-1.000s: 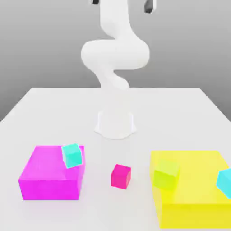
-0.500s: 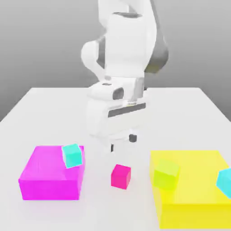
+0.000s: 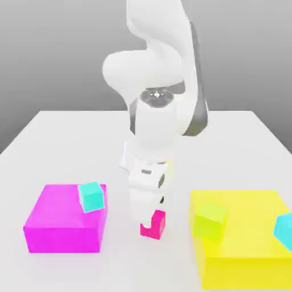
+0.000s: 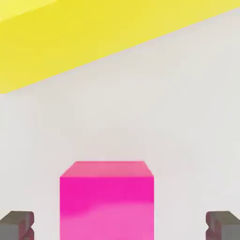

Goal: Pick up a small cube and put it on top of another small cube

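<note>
crimson-pink cube (image 4: 107,199) between spread pincer (image 4: 120,226) fingertips (image 4: 18,224), untouched

Simulated tabletop (image 3: 57,131), coloured blocks (image 3: 65,219)

Crimson-pink small cube (image 3: 155,224) (image 4: 107,201) rests flat on table.

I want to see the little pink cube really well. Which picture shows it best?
The hand view: the little pink cube sits big and unblocked between the open claw's fingertips. In the exterior view the arm covers part of it.
</note>
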You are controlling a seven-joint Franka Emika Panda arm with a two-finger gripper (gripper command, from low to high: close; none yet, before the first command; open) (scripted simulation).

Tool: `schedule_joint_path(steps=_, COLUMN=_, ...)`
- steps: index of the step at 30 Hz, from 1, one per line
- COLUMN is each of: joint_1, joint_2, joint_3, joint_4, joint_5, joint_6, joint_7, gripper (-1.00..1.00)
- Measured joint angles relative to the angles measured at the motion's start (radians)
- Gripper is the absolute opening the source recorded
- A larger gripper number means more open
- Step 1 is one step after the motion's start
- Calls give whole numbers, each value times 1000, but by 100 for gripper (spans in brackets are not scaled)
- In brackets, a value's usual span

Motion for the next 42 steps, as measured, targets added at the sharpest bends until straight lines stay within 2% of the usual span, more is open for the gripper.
schedule_joint_path(steps=6, joint_1=-131, joint_2=121, joint_3=137, joint_4=14, joint_5=46, joint_6=103, joint_7=-43, gripper=0)
schedule_joint_path(steps=7, joint_1=-144, joint_2=135, joint_3=148, joint_4=15, joint_5=46, joint_6=115, joint_7=-46, gripper=-100)
schedule_joint_path(steps=14, joint_1=-145, joint_2=134, joint_3=149, joint_4=15, joint_5=46, joint_6=112, joint_7=-46, gripper=-100)
schedule_joint_path(steps=17, joint_1=-104, joint_2=86, joint_3=109, joint_4=11, joint_5=31, joint_6=71, joint_7=-27, gripper=-100)
schedule_joint_path(steps=21, joint_1=-52, joint_2=6, joint_3=42, joint_4=0, joint_5=-33, joint_6=4, joint_7=23, gripper=-100)
schedule_joint_path(steps=30, joint_1=-69, joint_2=-173, joint_3=19, joint_4=-34, joint_5=-151, joint_6=-142, joint_7=91, gripper=-100)
schedule_joint_path(steps=35, joint_1=-64, joint_2=-246, joint_3=79, joint_4=115, joint_5=-209, joint_6=-321, joint_7=206, gripper=-100)
schedule_joint_path(steps=42, joint_1=-29, joint_2=-283, joint_3=132, joint_4=234, joint_5=-169, joint_6=-479, joint_7=342, gripper=-100)
